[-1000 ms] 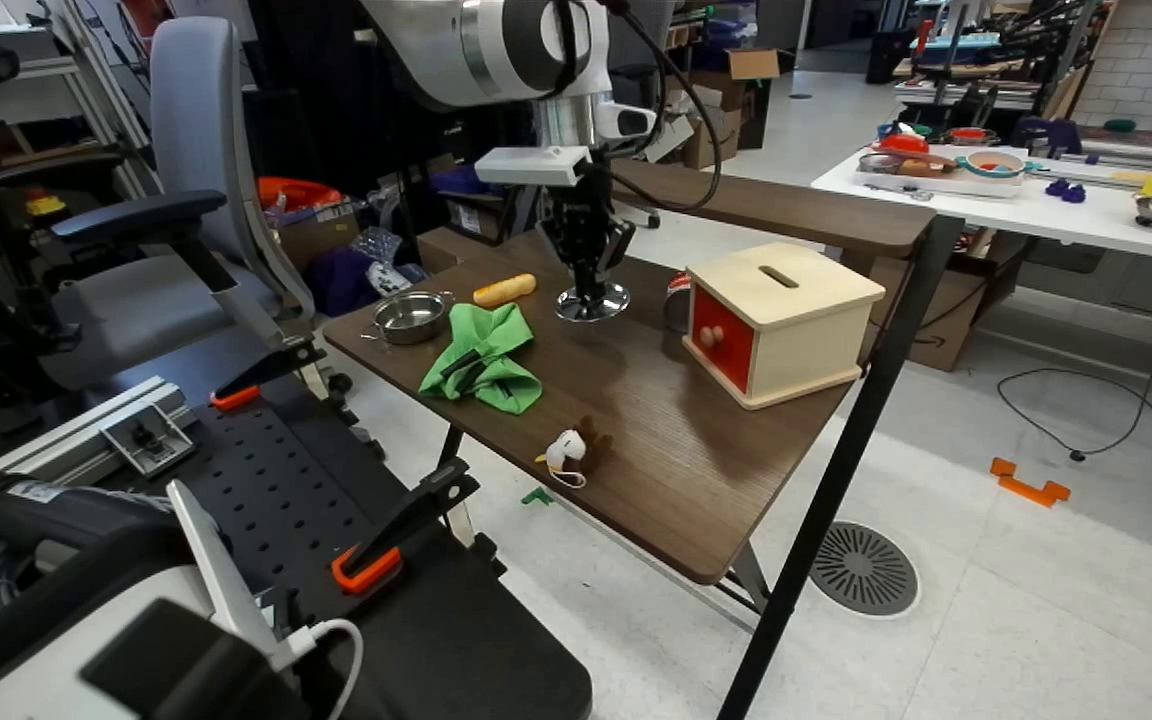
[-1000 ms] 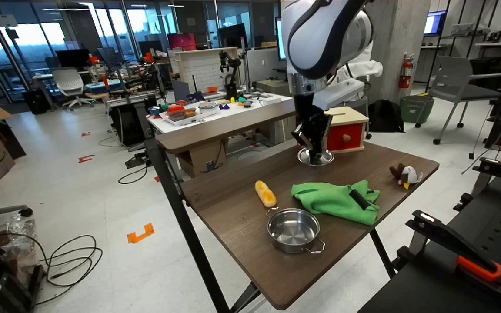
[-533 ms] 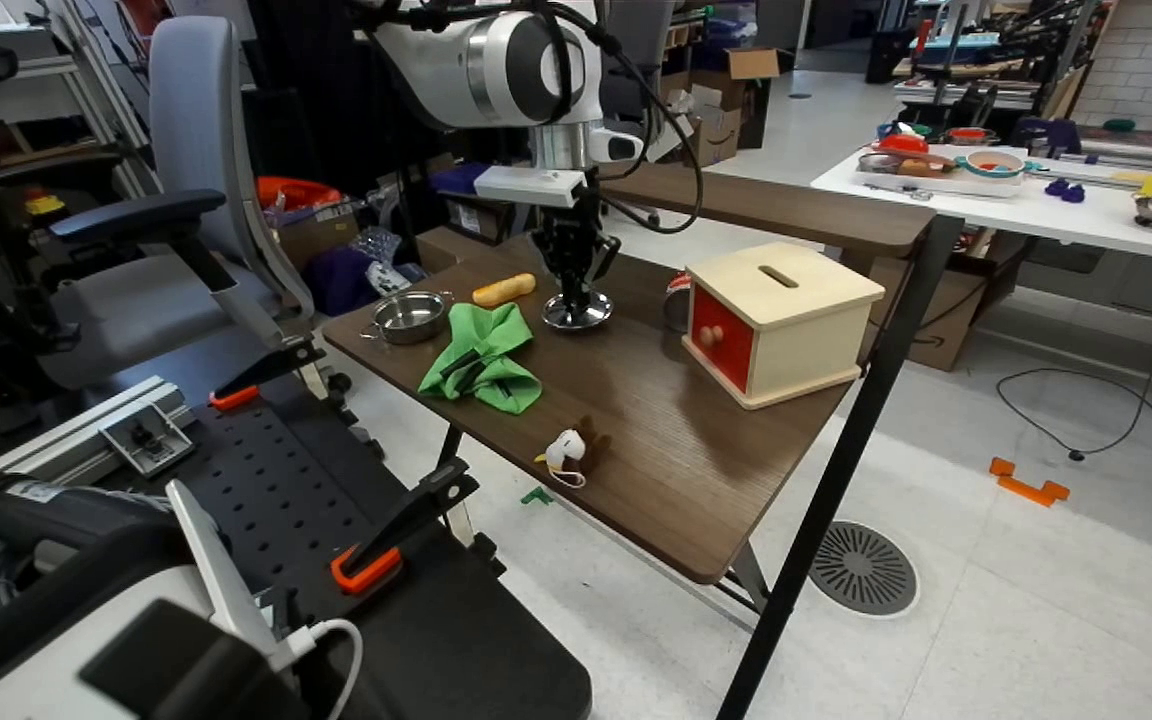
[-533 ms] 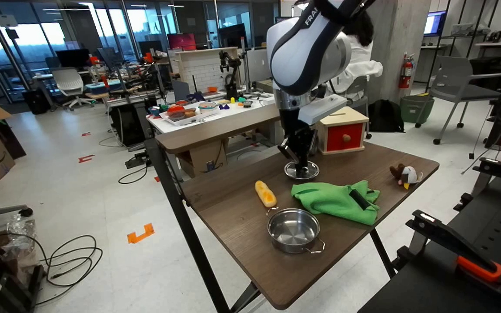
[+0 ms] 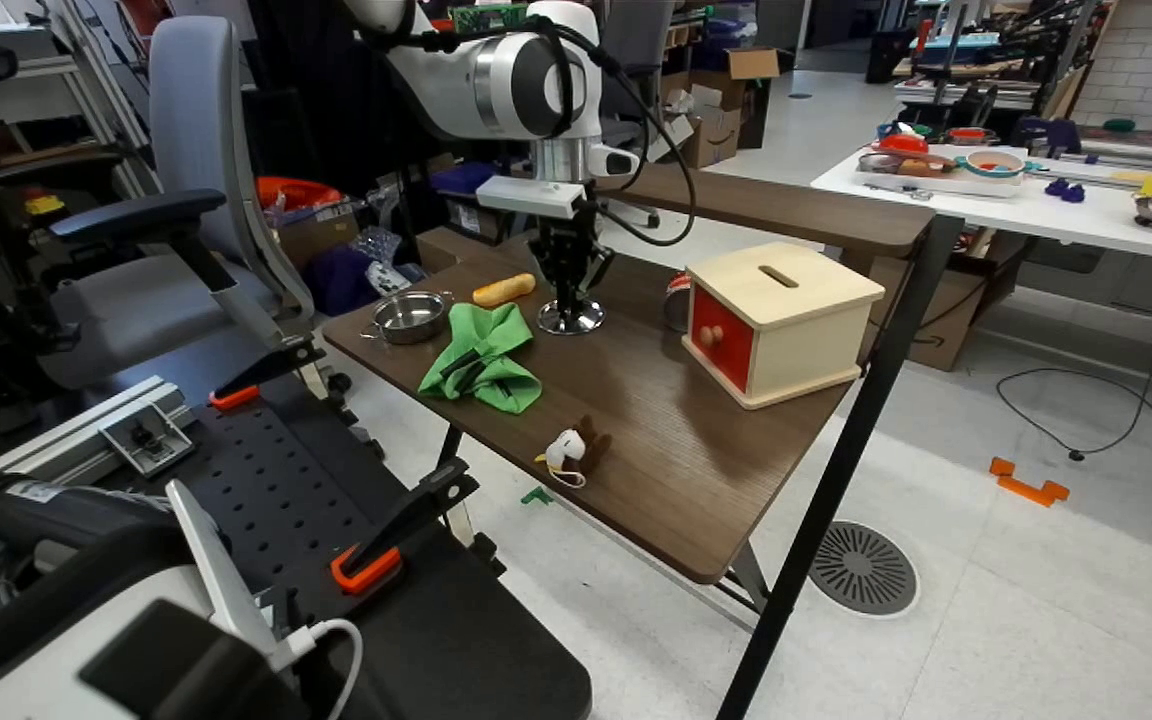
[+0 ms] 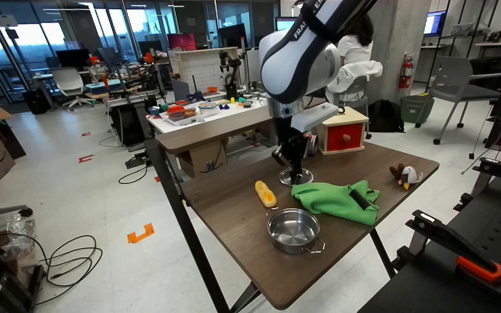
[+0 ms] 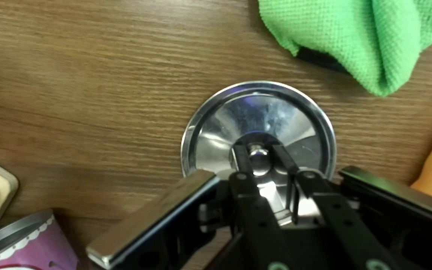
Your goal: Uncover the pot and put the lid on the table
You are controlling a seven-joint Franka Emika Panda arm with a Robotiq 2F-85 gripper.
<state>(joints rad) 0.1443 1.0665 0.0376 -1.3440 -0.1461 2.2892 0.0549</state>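
The pot (image 5: 411, 318) stands uncovered near a corner of the dark brown table (image 5: 636, 440); it also shows in an exterior view (image 6: 294, 232). The round silvery lid (image 5: 591, 318) appears to lie flat, knob up, on the table beside the green cloth; it also shows in an exterior view (image 6: 306, 177) and the wrist view (image 7: 261, 108). My gripper (image 7: 259, 147) points down over the lid. Its fingers stand on both sides of the knob, with a small gap visible on one side, so it looks slightly open. The pot is out of the wrist view.
The green cloth (image 6: 337, 202) lies close to the lid and the pot. A bread-like roll (image 6: 265, 194) lies near the pot. A wooden box with a red front (image 5: 786, 320), a can (image 7: 32, 247) and a plush bird (image 5: 573, 455) are also on the table.
My gripper and the lid have moved away from the wooden box toward the cloth and pot, and come down onto the table. The pot and cloth have not moved.
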